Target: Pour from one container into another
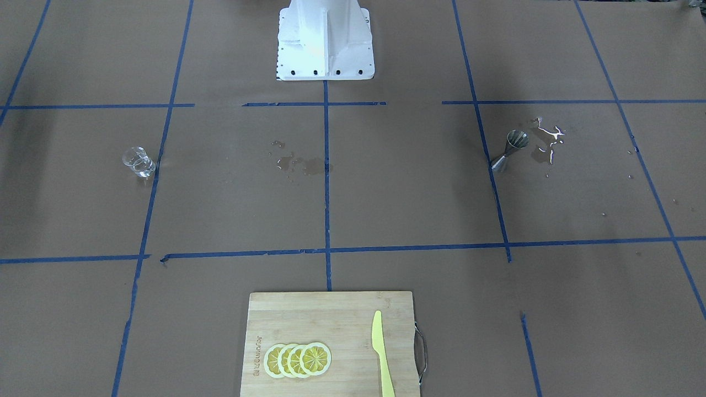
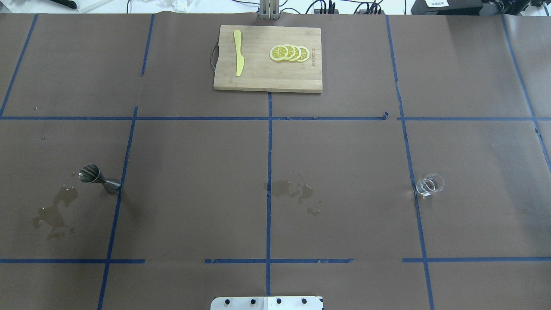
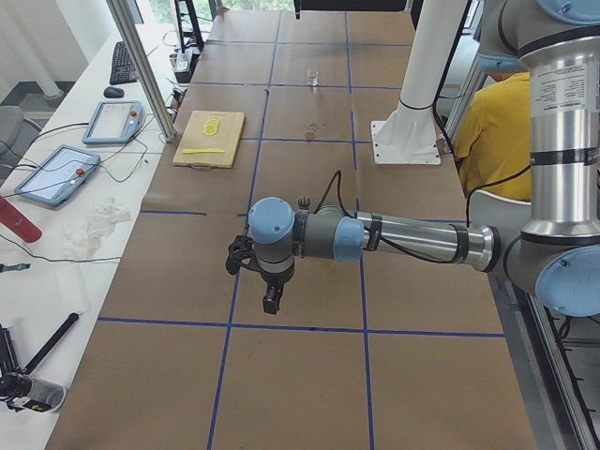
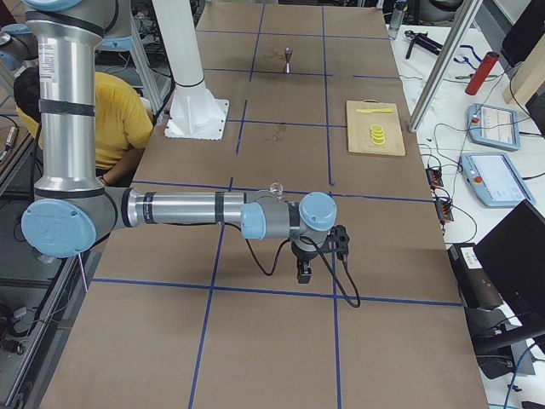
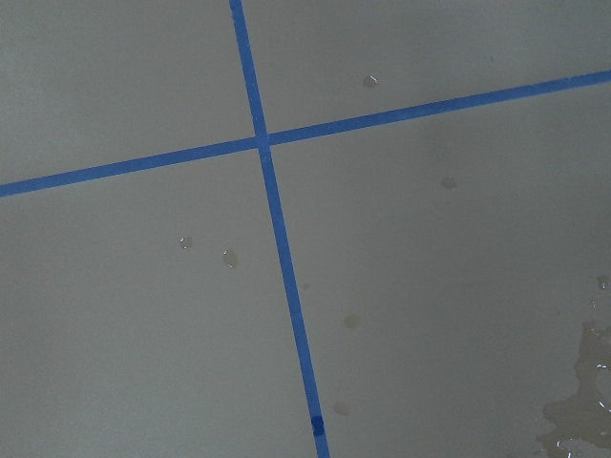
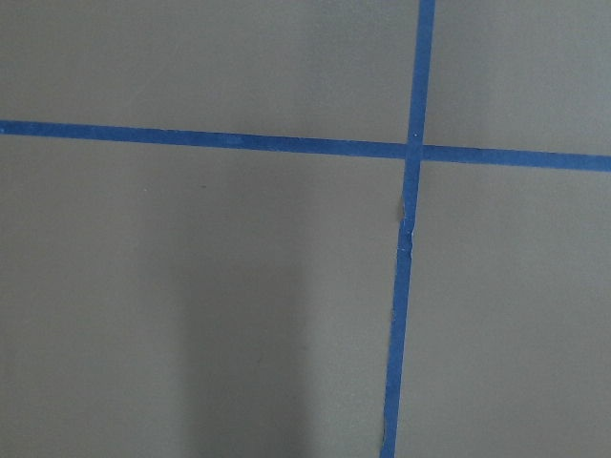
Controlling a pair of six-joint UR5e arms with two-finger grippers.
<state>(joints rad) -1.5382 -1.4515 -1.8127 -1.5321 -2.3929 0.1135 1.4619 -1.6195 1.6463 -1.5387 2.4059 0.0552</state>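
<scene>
**Layout at the outset of the pour.** The glass cup (image 2: 429, 184), the source vessel, stands upright on the robot's right half of the desk (image 2: 193, 163). The steel jigger (image 2: 99, 178), the receiving vessel, stands upright on the left half, wide cone uppermost. The two are well apart and no arm touches either. Whether the cup holds liquid cannot be told.

The right tool (image 4: 303, 273) hangs pointing down over the desk's right end. It shows only in the right side view, so whether its fingers are apart or together cannot be told. From this tool the cup lies inward, toward the desk's middle, and near.

The left tool (image 3: 270, 300) hangs likewise over the left end, and its fingers are apart. The jigger lies inward from it, just past the forearm in the left side view.

**Governing relation.** The right arm is the nearer to the cup, the left arm to the jigger. Both long axes are vertical, so a level approach to the cup's side wall seems called for, then carriage across the desk.

Wet patches (image 2: 288, 189) mark the desk between the vessels and beside the jigger. A cutting board (image 2: 267, 82) with lemon slices (image 2: 289, 53) and a yellow knife (image 2: 238, 54) lies far from both tools.
</scene>
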